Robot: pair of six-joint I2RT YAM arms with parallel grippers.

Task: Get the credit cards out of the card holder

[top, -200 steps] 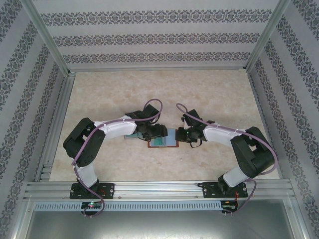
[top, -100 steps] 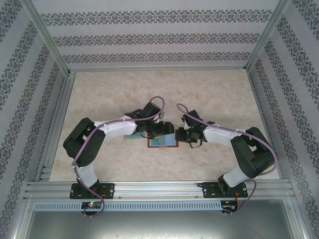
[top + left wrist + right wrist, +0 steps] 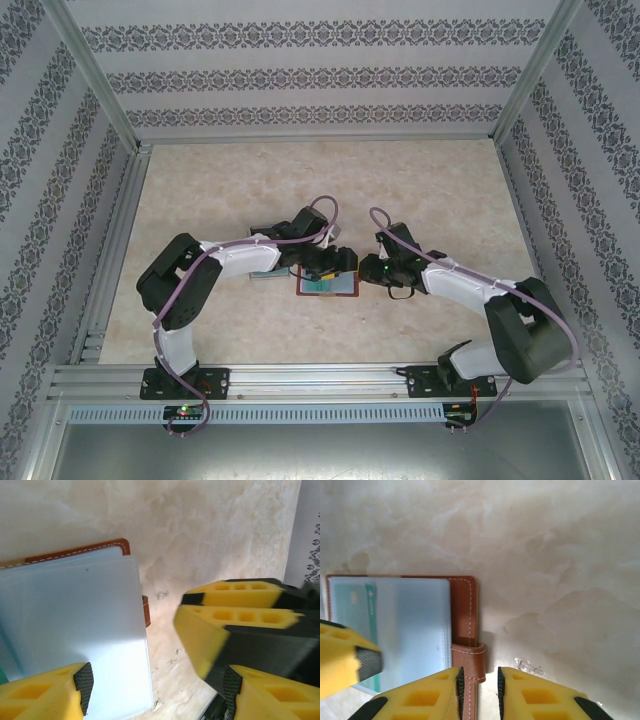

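One card holder [image 3: 464, 609] mid-bench; left end effector [image 3: 155, 684] released, right end effector [image 3: 480, 681] partly open beside snap tab [image 3: 469, 656]. Judged: credit cards [image 3: 75, 625] thin, slick; pinch exposed edge.

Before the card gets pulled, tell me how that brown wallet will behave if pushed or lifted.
The wallet lies spread flat, thin stitched leather, so it would probably sag or fold if lifted by one edge. It looks light on the smooth table, so a push likely slides it. Its plastic sleeve looks glossy, possibly slippery to grip.
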